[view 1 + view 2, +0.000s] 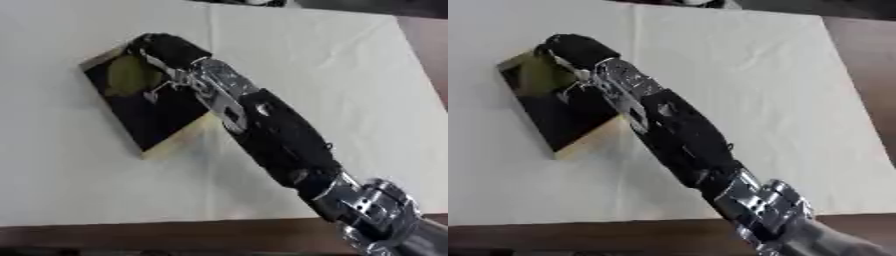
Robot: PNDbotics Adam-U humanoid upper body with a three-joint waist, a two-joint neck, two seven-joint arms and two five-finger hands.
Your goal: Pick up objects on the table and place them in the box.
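Right hand (pixel 166 50) reaches from the lower right, arm stretched diagonally across the table (pixel 350 75), and sits over the far end of the box (pixel 157 125). Fingers curl down into the box; whether they grip anything cannot be told from above. Box: dark inside, pale tan walls, set askew on the cloth, well left of centre. Yellow-green object (pixel 129 75) lies inside the box, just beside the fingers. Judgement: hand is over the box to drop it there. No other loose objects show. Left hand out of view.
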